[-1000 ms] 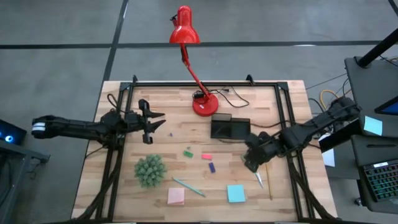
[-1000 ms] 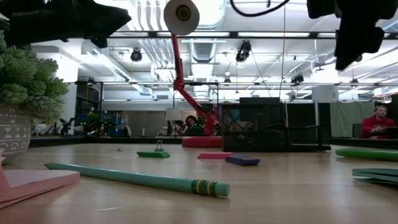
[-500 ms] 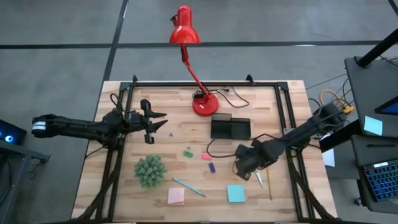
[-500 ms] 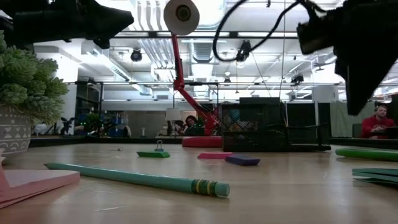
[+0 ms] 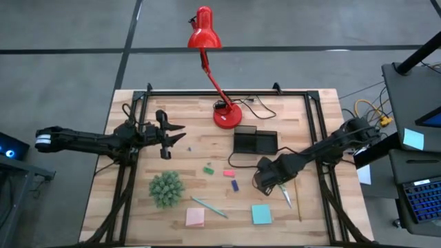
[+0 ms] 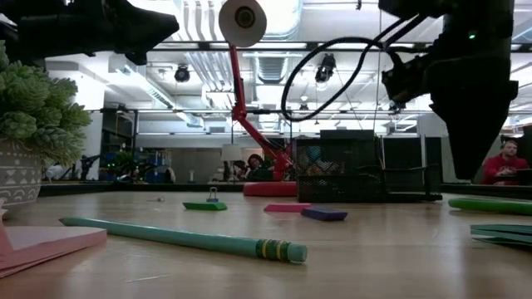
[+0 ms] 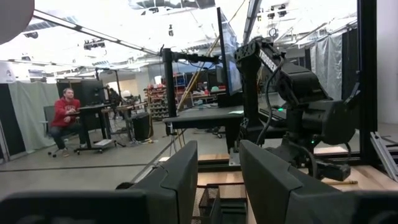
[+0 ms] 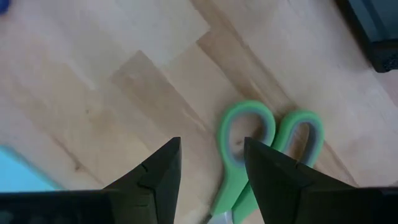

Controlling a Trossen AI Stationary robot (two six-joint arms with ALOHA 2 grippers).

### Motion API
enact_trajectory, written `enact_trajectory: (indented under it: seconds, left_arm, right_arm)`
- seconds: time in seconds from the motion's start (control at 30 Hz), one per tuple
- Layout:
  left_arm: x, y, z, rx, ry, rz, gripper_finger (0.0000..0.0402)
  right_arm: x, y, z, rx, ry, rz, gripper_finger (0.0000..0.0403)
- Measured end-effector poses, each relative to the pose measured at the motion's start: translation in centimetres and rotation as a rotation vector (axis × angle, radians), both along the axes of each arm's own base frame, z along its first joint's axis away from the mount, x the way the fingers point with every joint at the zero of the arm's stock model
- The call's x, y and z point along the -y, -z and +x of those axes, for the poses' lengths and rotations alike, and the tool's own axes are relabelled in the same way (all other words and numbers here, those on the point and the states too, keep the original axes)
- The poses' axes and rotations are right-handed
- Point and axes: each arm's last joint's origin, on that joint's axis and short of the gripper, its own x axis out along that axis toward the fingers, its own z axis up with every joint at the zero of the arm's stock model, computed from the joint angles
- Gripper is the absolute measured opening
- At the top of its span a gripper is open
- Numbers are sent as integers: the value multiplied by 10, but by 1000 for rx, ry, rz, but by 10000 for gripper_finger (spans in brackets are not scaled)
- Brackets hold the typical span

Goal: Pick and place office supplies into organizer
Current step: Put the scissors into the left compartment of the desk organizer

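Scissors (image 8: 261,155): green loop handles, lying flat on the surface (image 5: 193,165) just under the right pincer (image 8: 208,171), whose fingers stand apart with nothing between them. In the high view only the blade tip (image 5: 287,200) shows past the right pincer (image 5: 267,180), beside the thin pencil (image 5: 299,200).

Organizer (image 5: 255,142): black tray, next to the red lamp's base (image 5: 227,116).

Rest of the supplies are toward the near edge: pink pad (image 5: 195,218), light-blue pad (image 5: 261,214), teal pen (image 5: 209,207), small green (image 5: 208,169), red-pink (image 5: 229,173) and purple (image 5: 235,185) pieces. Fuzzy green ball (image 5: 166,189) is left of them.

Left pincer (image 5: 167,135) hangs over the left side of the surface, well apart from everything, fingers parted, empty.

Surface is light wood planks with a black frame. Floor is grey concrete.

Low view shows the teal pen (image 6: 183,237) close up with a banded end, plus an open workshop behind. Left wrist view and low view both show a seated person in red (image 7: 63,118) far back.
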Motion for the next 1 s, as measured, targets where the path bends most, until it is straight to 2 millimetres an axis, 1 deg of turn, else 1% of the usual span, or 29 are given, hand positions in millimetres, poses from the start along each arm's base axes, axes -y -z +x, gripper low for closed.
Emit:
enact_trajectory:
  seconds: [0.37, 0.7, 0.87, 1.0]
  left_arm:
    - [0, 1, 1, -11, 0, -1, 107]
    - [0, 1, 1, -10, 0, 0, 107]
    - [0, 2, 1, -12, 0, 0, 107]
    - [0, 2, 1, -11, 0, 0, 107]
  right_arm:
    - [-1, 18, 3, -65, -15, -24, 164]
    - [1, 20, 8, -50, -49, 5, 164]
    - [7, 21, 9, -57, -60, 11, 164]
    - [11, 26, 8, -77, -70, 52, 164]
